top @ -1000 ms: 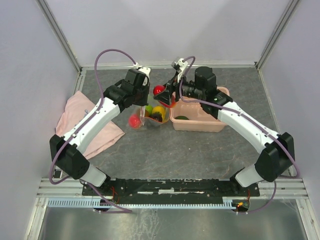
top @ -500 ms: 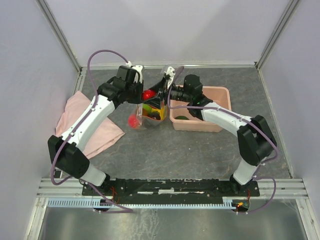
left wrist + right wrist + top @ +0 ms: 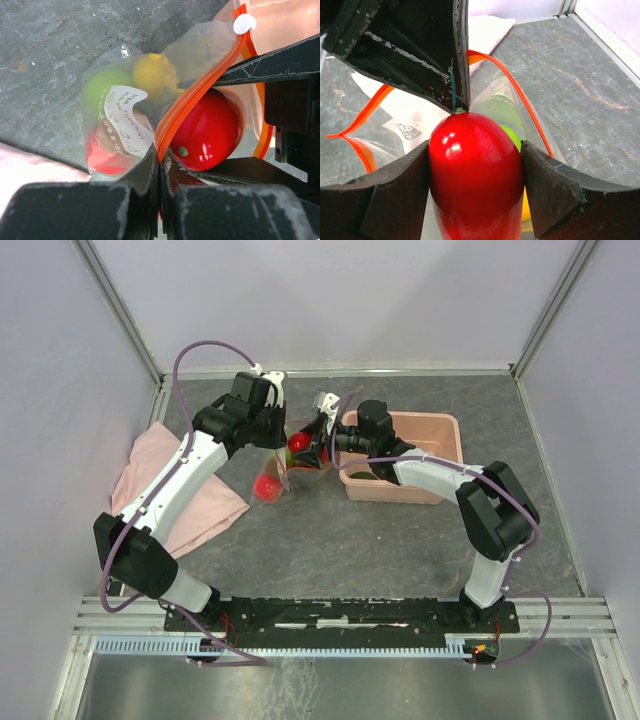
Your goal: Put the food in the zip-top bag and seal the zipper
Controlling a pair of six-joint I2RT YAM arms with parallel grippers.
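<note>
- Grey stone-patterned tabletop point(image 3: 400, 550), closed in by pale walls.
- Right gripper point(image 3: 475, 195) clamps a glossy red toy fruit point(image 3: 475, 160) between its two fingers.
- Left gripper point(image 3: 160, 200) is pinched tight on the edge of the zip-top bag point(image 3: 120, 115), right beside the zipper point(image 3: 200, 85).
- Both orange zipper strips stand apart, and the red toy fruit sits between them in the bag's mouth.
- Through the clear plastic show a yellow piece point(image 3: 152, 75), a green piece point(image 3: 105, 87) and a red blur by the white label point(image 3: 125, 120).
- Pink bin point(image 3: 420, 485) stands just right of the bag; pink cloth point(image 3: 170, 485) lies to its left.
</note>
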